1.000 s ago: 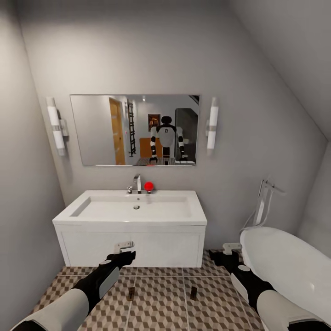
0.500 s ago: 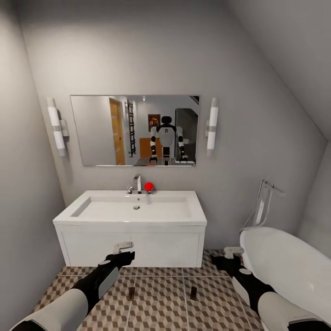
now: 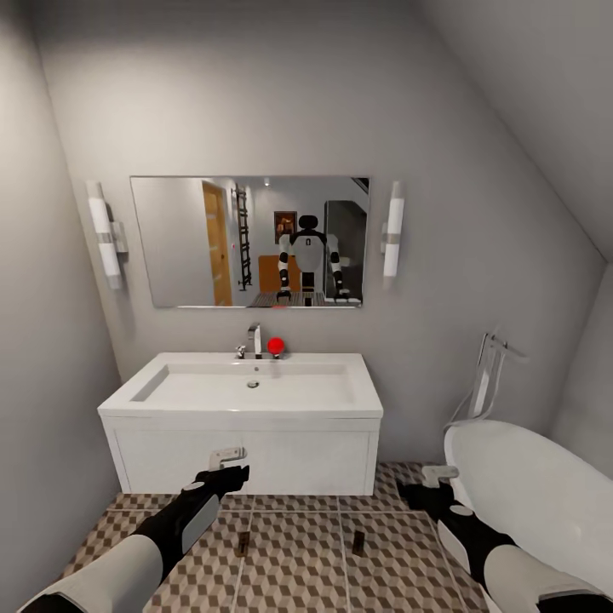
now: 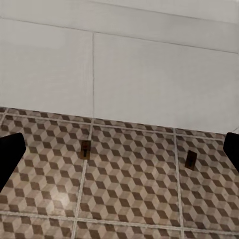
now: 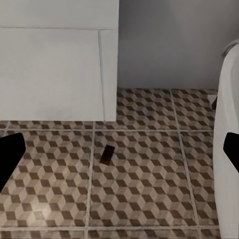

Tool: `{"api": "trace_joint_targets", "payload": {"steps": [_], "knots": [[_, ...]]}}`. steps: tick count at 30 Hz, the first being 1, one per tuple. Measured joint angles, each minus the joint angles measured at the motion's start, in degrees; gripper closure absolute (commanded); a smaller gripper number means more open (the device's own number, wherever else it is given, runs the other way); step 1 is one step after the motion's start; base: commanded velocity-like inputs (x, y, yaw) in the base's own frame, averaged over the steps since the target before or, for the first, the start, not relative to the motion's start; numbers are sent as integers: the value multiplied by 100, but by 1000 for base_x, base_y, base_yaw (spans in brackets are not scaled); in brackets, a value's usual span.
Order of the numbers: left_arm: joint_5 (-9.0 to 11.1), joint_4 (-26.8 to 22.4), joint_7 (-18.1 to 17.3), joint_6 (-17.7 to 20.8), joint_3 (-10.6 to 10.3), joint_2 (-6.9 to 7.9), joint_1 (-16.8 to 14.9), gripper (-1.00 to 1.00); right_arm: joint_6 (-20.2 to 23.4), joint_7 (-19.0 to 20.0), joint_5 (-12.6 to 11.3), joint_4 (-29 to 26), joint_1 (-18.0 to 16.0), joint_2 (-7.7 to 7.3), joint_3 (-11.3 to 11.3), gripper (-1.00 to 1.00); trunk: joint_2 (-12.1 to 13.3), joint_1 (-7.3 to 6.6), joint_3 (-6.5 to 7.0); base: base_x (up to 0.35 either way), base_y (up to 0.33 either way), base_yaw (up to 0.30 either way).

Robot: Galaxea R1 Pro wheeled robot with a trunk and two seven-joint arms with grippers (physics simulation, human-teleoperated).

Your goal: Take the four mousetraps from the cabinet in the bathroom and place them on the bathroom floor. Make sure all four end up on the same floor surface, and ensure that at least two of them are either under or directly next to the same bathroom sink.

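Both arms extend forward and low, the left toward the sink [image 3: 247, 387], the right toward the bathtub. The left tool [image 3: 228, 466] is raised in front of the vanity panel; its fingers [image 4: 10, 154] stand apart and hold nothing. The right tool [image 3: 432, 481] hangs just beside the bathtub [image 3: 536, 477], fingers likewise apart and holding nothing. Two mousetraps lie on the bathroom floor [image 3: 298, 562] ahead of the vanity, between the two tools: the left mousetrap [image 3: 244, 541] below the left tool, the right mousetrap [image 3: 358, 540] well apart from it.
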Motion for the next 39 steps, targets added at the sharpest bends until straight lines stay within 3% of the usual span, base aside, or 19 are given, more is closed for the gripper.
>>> {"api": "trace_joint_targets", "payload": {"steps": [10,39], "knots": [[4,1,-13,-5,-3,5,-1,-100,-1,7,0,55,2,-4,1,-100,0,0,0,0,0,-151],[-3,4,-12,1,1,14,-1,-100,-5,-4,5,211,3,-52,6,-100,0,0,0,0,0,-272]]}}
